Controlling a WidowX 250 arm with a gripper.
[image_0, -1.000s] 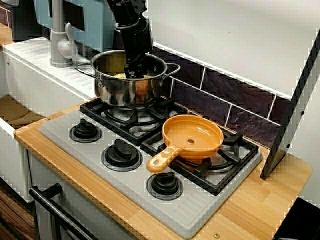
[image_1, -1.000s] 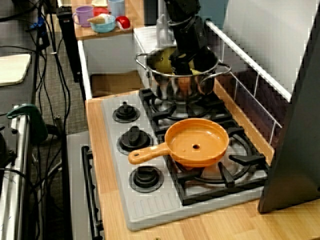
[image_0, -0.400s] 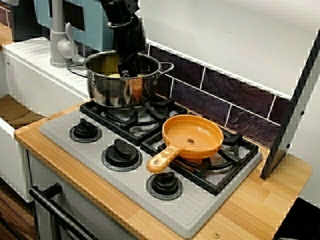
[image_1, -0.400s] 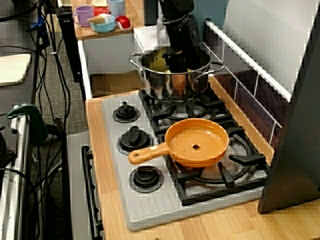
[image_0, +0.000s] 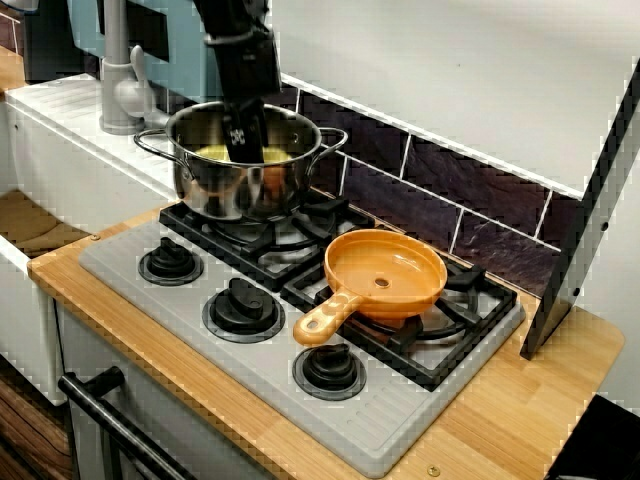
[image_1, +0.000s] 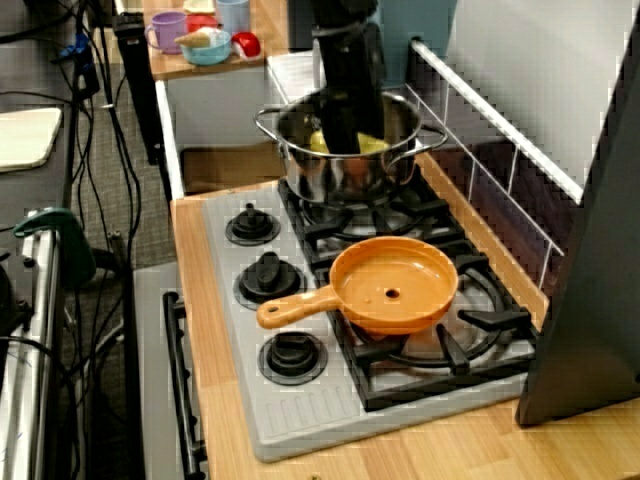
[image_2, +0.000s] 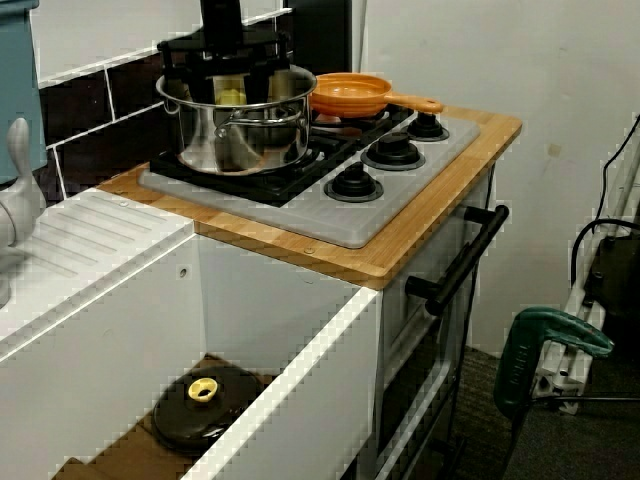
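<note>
Nearest in the view from the front corner, the wooden worktop (image_0: 500, 415) carries a grey stove (image_0: 130, 262) with three black knobs (image_0: 243, 308) in a row. Behind them an orange pan (image_0: 385, 270) sits on the right-hand grate, its handle pointing towards the knobs. Further back a steel pot (image_0: 230, 190) stands on the left-hand grate, near the pan but apart from it. The black hand (image_0: 243, 145) reaches straight down into it, with a single yellow piece between its fingers. The pot's wall hides the fingertips in every view, so I cannot tell whether the hand is wide, narrow or clamped on something. Beyond the pot are the dark tiled wall (image_0: 430, 190) and, to the left, a grey tap (image_0: 118, 95). The risk, as I judge it, lies in the hand being so deep in the pot. Any sideways drift would press the arm against the rim and drag or tip the pot on the uneven grate, perhaps off its left edge or into the pan.
</note>
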